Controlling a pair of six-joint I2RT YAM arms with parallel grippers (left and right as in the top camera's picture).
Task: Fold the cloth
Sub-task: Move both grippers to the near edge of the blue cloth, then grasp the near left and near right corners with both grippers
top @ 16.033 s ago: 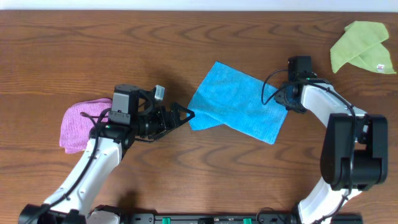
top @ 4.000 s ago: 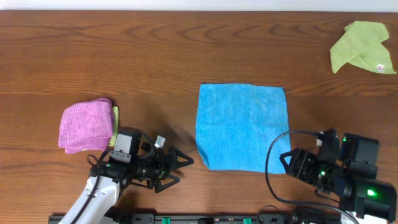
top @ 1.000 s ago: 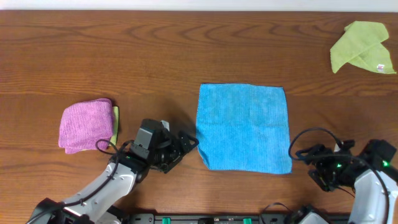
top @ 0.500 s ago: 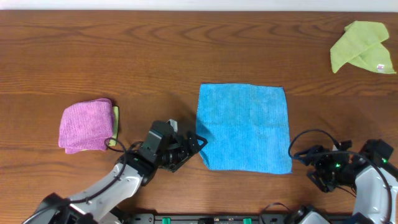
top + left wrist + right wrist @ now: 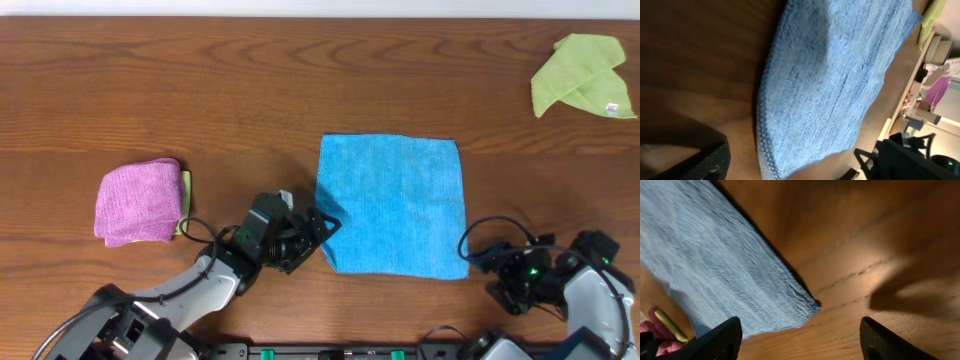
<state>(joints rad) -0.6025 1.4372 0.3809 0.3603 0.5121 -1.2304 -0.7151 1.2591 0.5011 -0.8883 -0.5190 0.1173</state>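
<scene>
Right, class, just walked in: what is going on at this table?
Two robot arms are set to fold the blue cloth, which lies flat on the table. The left tool is open at its near left corner, the right tool open at its near right corner; neither grips it. A pink cloth and a green cloth lie aside.

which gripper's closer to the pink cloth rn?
Left. The left gripper is at the left edge of the blue cloth, on the side toward the pink cloth; the right gripper is off its near-right corner, farther away.
</scene>
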